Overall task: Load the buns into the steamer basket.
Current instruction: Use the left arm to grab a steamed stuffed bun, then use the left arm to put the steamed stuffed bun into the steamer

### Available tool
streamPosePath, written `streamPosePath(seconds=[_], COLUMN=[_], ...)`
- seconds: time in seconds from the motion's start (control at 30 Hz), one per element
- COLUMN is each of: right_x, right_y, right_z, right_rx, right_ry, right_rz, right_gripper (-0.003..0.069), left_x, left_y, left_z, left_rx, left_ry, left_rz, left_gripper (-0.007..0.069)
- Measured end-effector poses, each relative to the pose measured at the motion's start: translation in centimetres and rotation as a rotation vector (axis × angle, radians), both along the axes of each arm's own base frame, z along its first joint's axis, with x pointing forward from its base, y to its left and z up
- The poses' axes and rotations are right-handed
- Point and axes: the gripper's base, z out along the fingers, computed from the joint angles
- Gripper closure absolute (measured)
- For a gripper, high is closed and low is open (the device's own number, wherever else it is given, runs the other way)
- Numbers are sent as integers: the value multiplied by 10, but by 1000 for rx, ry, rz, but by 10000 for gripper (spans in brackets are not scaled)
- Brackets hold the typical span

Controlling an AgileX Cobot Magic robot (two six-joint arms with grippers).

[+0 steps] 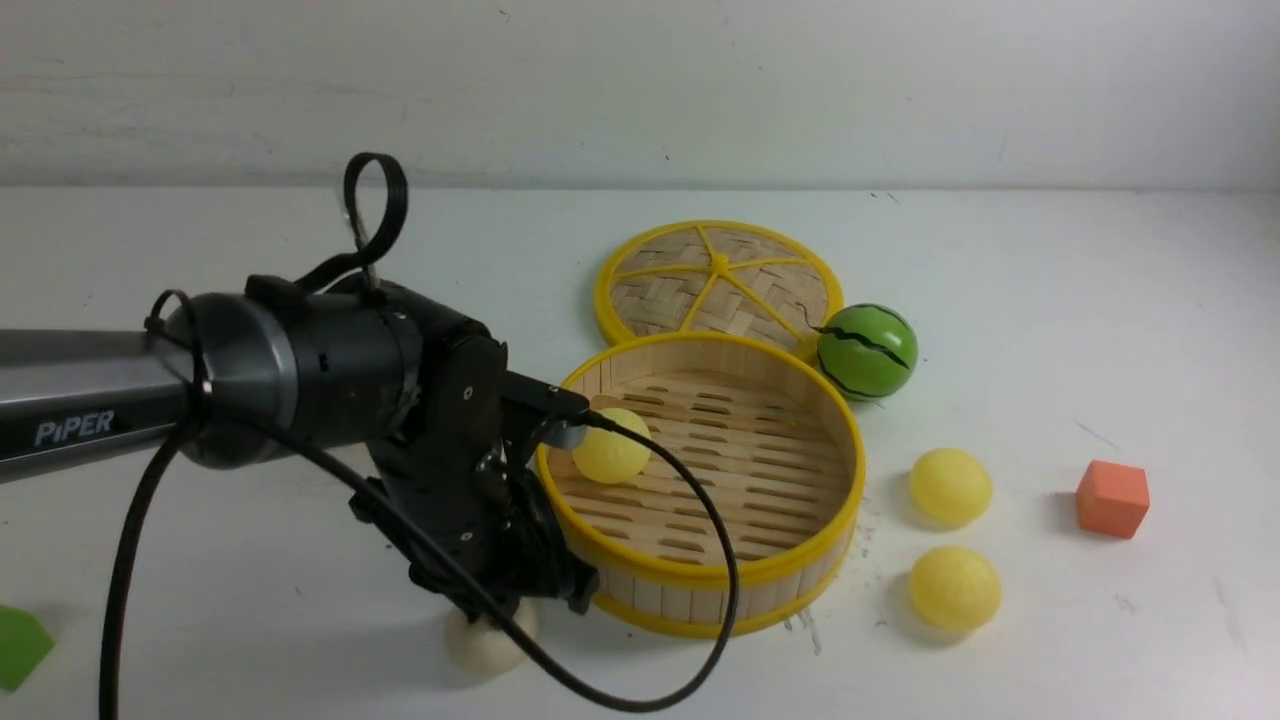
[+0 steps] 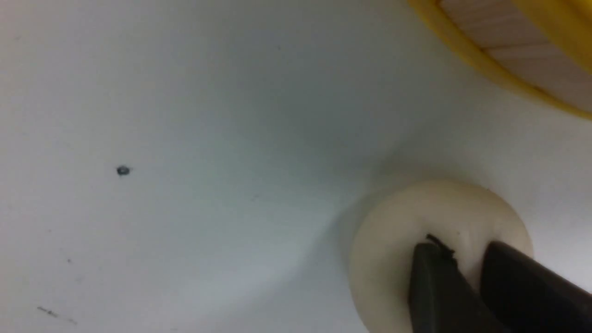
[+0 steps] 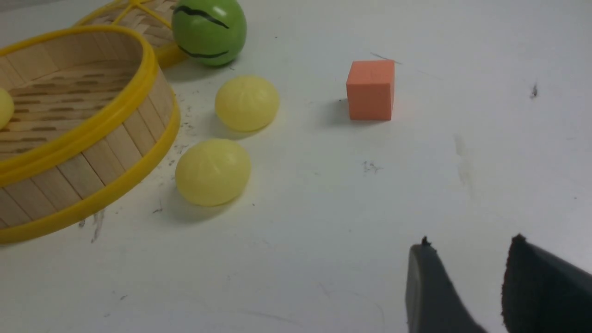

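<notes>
Under your left gripper's (image 2: 462, 245) narrow jaws sits the off-white round bun (image 2: 416, 222), on the table (image 2: 185, 138) just outside the round bamboo steamer basket (image 1: 700, 575). The tips press its crown, but a true pinch cannot be told. Your right gripper's (image 3: 469, 243) jaws stand slightly apart and empty, with two pale yellow buns (image 3: 212, 172) (image 3: 247, 102) well ahead, probably held clear of the left arm.

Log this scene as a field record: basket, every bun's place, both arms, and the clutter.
basket: steamer basket, uncovered, lid behind it
buns inside: one yellow bun
buns outside: two yellow buns right of the basket; off-white bun at its front-left
left arm: reaching down, jaws over the off-white bun, grip unclear
right jaws: shown only by the wrist camera, gap between them, nothing held
clutter: watermelon ball, orange cube, green piece
</notes>
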Motion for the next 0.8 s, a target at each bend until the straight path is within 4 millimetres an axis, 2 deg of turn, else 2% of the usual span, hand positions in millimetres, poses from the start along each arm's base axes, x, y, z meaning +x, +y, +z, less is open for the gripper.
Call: streamPosePath(seconds=[0.03, 0.07, 0.17, 0.23, 0.3, 0.37, 0.4, 0.5, 0.57, 0.67, 0.7, 0.8], right_x=[0, 0, 0, 0, 0, 0, 0, 0, 0, 0, 0, 0], right_y=[0, 0, 0, 0, 0, 0, 0, 0, 0, 0, 0, 0], right_z=[0, 0, 0, 0, 0, 0, 0, 0, 0, 0, 0, 0], right_rx=[0, 0, 0, 0, 0, 0, 0, 0, 0, 0, 0, 0], right_ry=[0, 0, 0, 0, 0, 0, 0, 0, 0, 0, 0, 0], right_rz=[0, 0, 0, 0, 0, 0, 0, 0, 0, 0, 0, 0], right_gripper=[420, 420, 420, 420, 420, 420, 420, 420, 420, 420, 420, 420], left_x=[-1, -2, -6, -9, -10, -11, -10, -3, 15, 35, 36, 52], left_y=[1, 2, 3, -1, -12, -20, -39, -52, -69, -83, -84, -96], left_z=[2, 6, 24, 48, 73, 86, 107, 113, 103, 78, 76, 43], left_rx=[5, 9, 13, -9, -51, -75, -128, -160, -164, -137, -135, -81], left_ry=[8, 14, 16, -20, -88, -127, -200, -227, -225, -195, -192, -119], left_rz=[1, 1, 5, -8, -42, -69, -121, -140, -154, -167, -167, -184], left_gripper=[615, 633, 637, 637, 637, 637, 637, 637, 637, 637, 637, 626])
